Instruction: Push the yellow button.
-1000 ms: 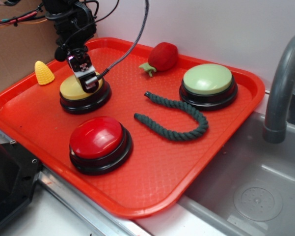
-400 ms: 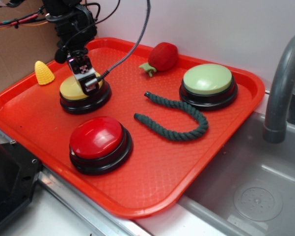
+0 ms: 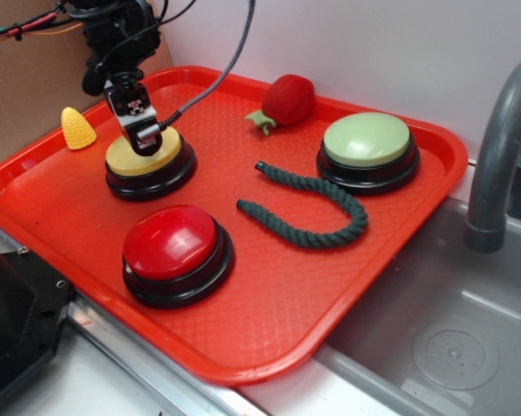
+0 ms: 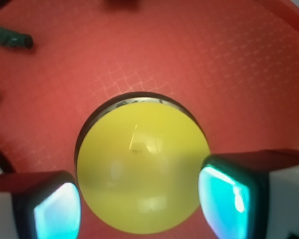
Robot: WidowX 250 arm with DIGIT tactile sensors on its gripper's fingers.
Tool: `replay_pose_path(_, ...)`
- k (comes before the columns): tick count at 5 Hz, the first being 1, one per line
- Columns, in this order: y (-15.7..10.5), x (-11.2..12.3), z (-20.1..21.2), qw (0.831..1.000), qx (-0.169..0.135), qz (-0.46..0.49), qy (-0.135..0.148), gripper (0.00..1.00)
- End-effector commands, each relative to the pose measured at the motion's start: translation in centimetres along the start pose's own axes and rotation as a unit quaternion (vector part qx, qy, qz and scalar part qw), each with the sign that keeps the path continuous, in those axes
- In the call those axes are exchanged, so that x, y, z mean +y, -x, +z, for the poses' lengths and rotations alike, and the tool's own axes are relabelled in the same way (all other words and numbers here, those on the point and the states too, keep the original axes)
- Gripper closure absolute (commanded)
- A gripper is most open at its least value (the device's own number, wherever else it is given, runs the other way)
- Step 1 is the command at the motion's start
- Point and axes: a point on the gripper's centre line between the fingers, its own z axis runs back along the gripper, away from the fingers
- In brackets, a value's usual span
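The yellow button (image 3: 156,159) sits at the back left of the red tray (image 3: 269,295), a smooth yellow dome on a black base. My gripper (image 3: 144,143) hangs just over the dome's back left part, pointing down. In the wrist view the yellow button (image 4: 142,169) fills the middle, and the gripper (image 4: 142,205) is open, its two fingers standing wide apart on either side of the dome with nothing held. Whether the tips touch the dome cannot be told.
On the tray also lie a red button (image 3: 175,251) at the front, a pale green button (image 3: 367,149) at the right, a dark green rope (image 3: 316,208), a red strawberry toy (image 3: 286,100) and a yellow corn toy (image 3: 77,128). A sink (image 3: 442,338) and faucet (image 3: 498,165) stand at the right.
The gripper has risen and shifted left and back, from lying low on the yellow dome to hovering at its back left edge. More of the yellow top shows now.
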Motion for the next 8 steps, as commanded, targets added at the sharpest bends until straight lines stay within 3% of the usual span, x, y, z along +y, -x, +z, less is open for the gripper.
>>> replay_pose_path(1,-1.2,0.9,1.8,0.999,-0.026,0.013,-0.016,0.00)
replay_pose_path(4,-0.8,1.5,4.8,0.998,-0.055,0.035,-0.020,0.00)
replay_pose_path(8,-1.2,1.4,6.8,0.997,-0.056,0.049,-0.013,0.00)
